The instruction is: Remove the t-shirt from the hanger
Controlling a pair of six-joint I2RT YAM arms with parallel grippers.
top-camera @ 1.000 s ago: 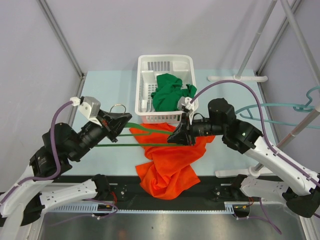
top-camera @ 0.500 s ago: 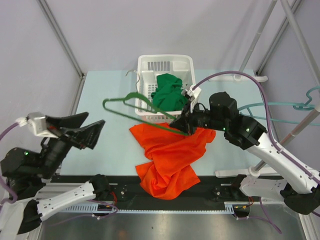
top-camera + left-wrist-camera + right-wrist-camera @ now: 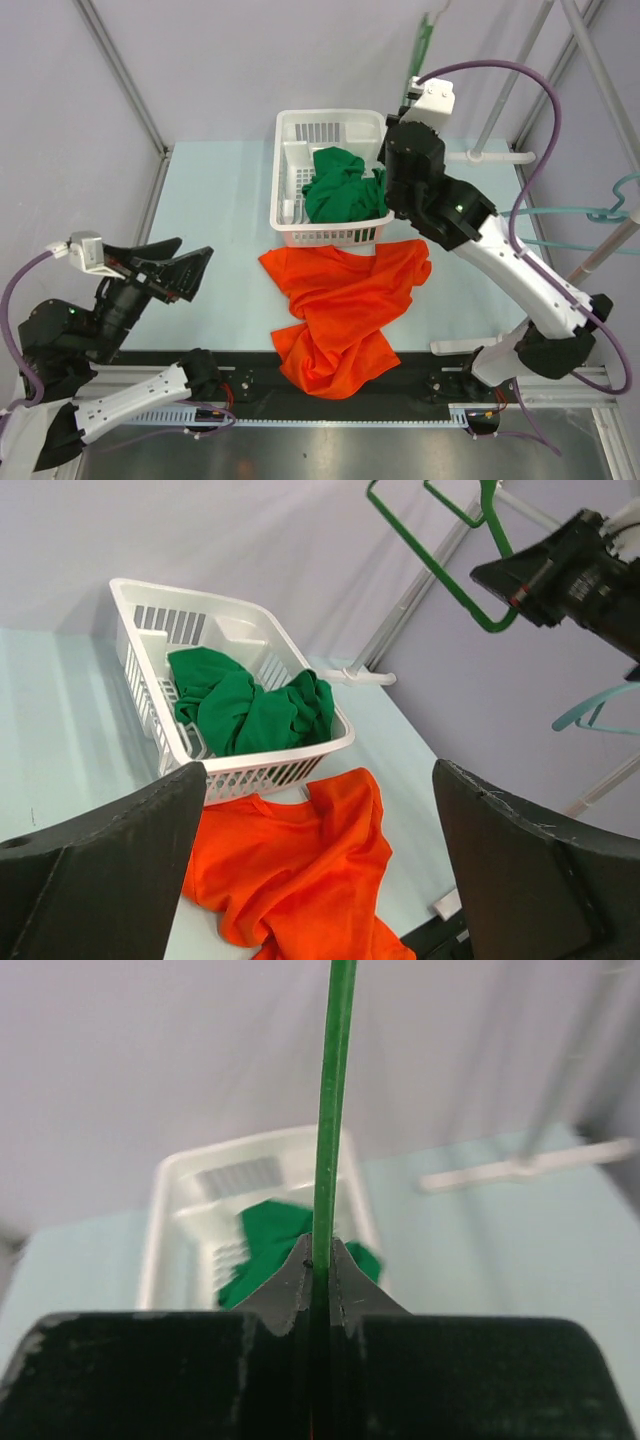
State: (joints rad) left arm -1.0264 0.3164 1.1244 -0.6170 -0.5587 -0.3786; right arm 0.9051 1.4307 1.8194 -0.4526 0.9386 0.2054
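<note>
One orange t-shirt [image 3: 345, 310], one green hanger [image 3: 440, 542], one white basket [image 3: 290, 140] holding one green garment [image 3: 340, 185], two arms. The t-shirt is off the hanger and lies crumpled on the table [image 3: 215, 190], just in front of the basket, its long axis running from the basket toward the near edge. The right gripper [image 3: 320, 1260] is clamped on the bare hanger high over the basket's far right corner; the hanger's wire runs straight up between the fingers. The left gripper [image 3: 318, 780] is spread wide and holds nothing, raised near the left edge. The tabletop is pale blue-green and the walls are grey-lilac. Teal hangers [image 3: 600, 213] hang on a rack at the right.
</note>
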